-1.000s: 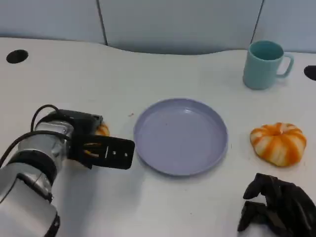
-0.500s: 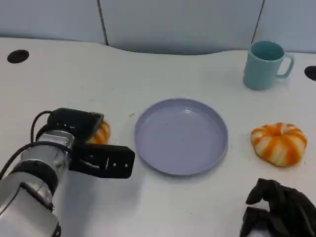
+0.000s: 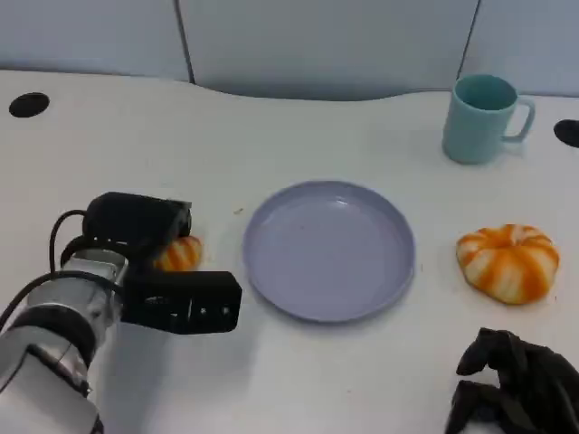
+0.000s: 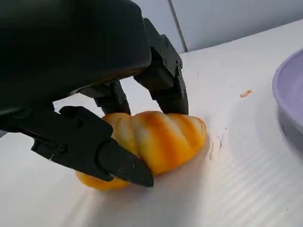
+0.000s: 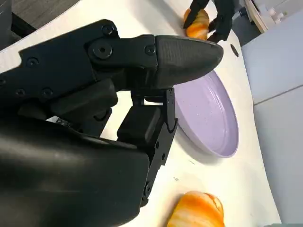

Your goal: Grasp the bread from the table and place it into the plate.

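Orange-striped bread (image 4: 156, 142) on table (left of lilac plate (image 3: 329, 250)).

You are looking at a white worktop (image 3: 298, 127) with a wavy far edge, beyond both robot hands. Behind it stand pale grey-blue wall panels (image 3: 326, 41) split by dark vertical seams. Two round black holes (image 3: 28, 104) mark the worktop's far corners. Lighting is even and soft, shadows faint.

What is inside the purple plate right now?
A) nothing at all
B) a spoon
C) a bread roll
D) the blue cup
A: the plate shows only its bare purple surface, while the bread sits on the table between the fingers of the left hand, the round bun lies on the plate's other side, and the cup stands farther back.
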{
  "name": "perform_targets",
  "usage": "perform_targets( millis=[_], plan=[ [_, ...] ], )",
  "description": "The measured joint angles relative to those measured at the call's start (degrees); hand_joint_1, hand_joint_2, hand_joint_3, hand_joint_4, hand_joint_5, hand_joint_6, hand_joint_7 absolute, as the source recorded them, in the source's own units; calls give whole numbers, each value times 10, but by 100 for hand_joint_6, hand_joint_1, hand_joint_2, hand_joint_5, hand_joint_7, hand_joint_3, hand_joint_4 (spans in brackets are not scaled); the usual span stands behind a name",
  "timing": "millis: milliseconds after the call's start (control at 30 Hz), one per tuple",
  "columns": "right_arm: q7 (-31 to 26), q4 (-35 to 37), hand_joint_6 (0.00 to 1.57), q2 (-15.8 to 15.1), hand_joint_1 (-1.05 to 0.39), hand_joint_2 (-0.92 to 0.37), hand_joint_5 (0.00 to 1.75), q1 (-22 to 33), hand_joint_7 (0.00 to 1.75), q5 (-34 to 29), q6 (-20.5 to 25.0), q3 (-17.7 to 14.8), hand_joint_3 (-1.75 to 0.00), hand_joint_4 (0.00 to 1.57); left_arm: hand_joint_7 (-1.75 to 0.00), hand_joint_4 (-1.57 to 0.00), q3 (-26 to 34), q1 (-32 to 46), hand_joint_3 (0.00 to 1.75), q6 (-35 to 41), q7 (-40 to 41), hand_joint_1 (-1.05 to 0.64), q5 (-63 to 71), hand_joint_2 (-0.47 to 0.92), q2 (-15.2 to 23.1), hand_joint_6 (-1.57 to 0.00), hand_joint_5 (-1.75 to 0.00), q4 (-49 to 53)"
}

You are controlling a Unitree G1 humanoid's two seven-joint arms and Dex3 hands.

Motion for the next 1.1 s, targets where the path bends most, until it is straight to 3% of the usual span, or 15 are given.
perform_targets(
  millis=[133,333,767,867,1033,1100],
  plan=[
    [10,15,107,0,-43,-92,118,-10,113,-1,-11,3,-48,118,-174,-72,-1,4,23,-23,27,-21,1,92,7,-53,-175,1],
    [3,28,109,8,-43,-92,116,-26,110,-3,-16,5,-46,119,-174,-78,12,6,31,-60,75,-20,-10,92,16,-56,-175,0],
    [5,67,110,9,-43,-92,115,-52,108,-6,-41,6,-49,119,-175,-79,56,-17,27,-112,110,-13,-38,86,20,-59,-175,-7],
    [5,74,111,9,-43,-92,115,-57,107,-10,-47,6,-49,119,-175,-83,65,-28,73,-165,149,-10,-39,61,17,-63,-175,-20],
    [0,69,111,9,-42,-92,116,-57,107,-15,-39,8,-49,119,-175,-86,64,-51,85,-210,171,-16,-36,58,2,-63,-175,-34],
    [1,69,110,9,-41,-92,116,-57,107,-15,-38,8,-49,118,-175,-88,61,-51,104,-226,173,-17,-33,50,-3,-67,-175,-35]
  ],
)
